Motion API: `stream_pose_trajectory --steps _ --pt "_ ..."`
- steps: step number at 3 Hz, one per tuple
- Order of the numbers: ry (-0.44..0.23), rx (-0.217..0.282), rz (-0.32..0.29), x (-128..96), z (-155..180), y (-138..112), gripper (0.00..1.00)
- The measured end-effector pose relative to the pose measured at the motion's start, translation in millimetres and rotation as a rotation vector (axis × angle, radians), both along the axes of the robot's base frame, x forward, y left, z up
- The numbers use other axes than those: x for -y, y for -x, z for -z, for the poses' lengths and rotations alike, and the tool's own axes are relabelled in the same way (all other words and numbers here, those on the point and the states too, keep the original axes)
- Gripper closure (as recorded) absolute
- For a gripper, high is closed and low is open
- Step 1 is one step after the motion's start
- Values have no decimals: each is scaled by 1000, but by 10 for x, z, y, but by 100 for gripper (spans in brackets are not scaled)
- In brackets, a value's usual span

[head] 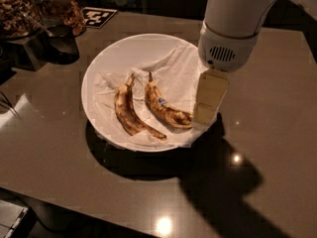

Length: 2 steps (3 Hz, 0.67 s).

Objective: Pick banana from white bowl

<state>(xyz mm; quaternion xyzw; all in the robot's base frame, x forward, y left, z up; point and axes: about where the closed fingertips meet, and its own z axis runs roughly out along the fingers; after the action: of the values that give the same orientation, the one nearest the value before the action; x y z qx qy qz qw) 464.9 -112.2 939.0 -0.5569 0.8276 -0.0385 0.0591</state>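
The cream parallel-jaw gripper (204,118) hangs at the right rim of the large, round, shallow white bowl (130,48), just beside the plump dark-blotched end of the overripe yellow-brown banana with the blue sticker (163,106); whether it is released or clenched I cannot tell. That banana lies on crumpled white paper towel (181,71), right of a thinner stickerless brown banana (129,114). A good pick probably means centring over the sticker, straddling the fruit's width, staying clear of the neighbour and closing gently, since soft fruit may bruise
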Motion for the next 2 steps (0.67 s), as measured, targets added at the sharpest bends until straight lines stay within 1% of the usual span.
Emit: stream_pose_trajectory --steps 1,2 --pt "2 10 -3 -119 -14 33 0" --pt "1 5 -2 -183 -12 49 0"
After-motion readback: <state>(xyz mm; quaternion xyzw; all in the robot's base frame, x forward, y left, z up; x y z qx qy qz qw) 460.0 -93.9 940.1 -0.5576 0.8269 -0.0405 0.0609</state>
